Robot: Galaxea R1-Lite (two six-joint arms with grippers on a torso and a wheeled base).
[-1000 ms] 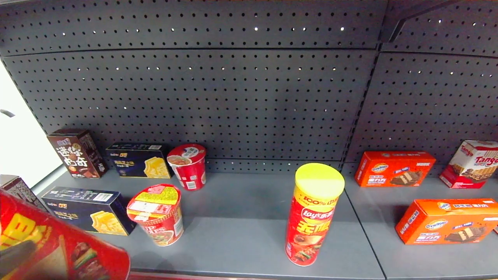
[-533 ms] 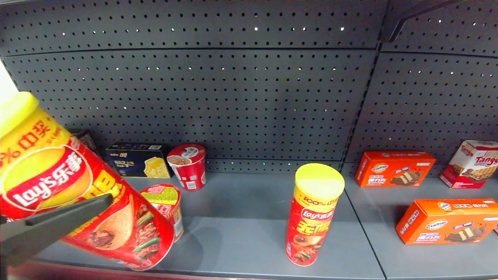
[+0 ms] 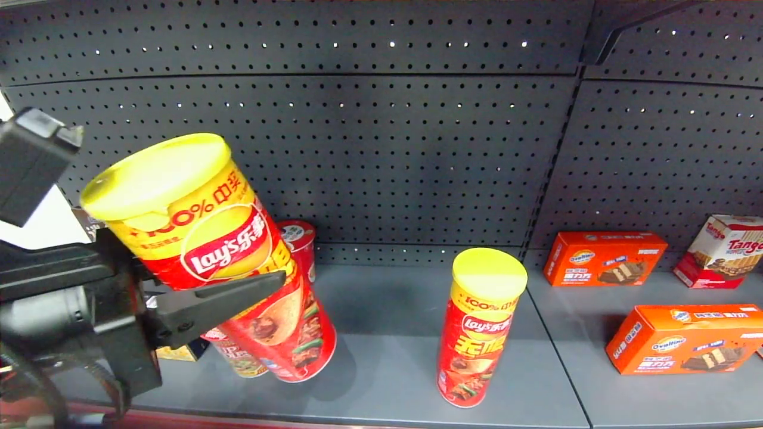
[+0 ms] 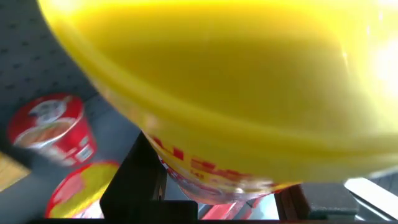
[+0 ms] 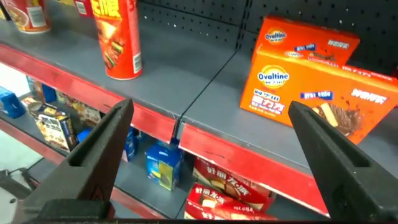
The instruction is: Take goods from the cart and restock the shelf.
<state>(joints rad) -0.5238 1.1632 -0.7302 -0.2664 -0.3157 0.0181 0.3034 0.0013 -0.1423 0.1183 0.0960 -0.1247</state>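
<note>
While left pincer [image 3: 235, 279] clamps tilted glossy cylindrical chip can [image 3: 199, 199], right pincer [image 5: 211, 109] gapes wide near flat shelf [image 5: 180, 68].

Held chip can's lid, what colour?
Yellow lid on the chip can, clearest in the head view.

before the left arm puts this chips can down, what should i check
1. Grip: the left fingers clamp the held chips can around its middle: ok.
2. Can upright: it tilts, with its lid leaning toward the robot's left: not ok.
3. Landing spot: bare shelf lies between the held can and the standing chips can: ok.
4. Gap to the front noodle cup: the held can overlaps it in the head view: cannot tell.
5. Base on the shelf: contact cannot be made out: cannot tell.
6. Right gripper: open and empty: ok.
</note>
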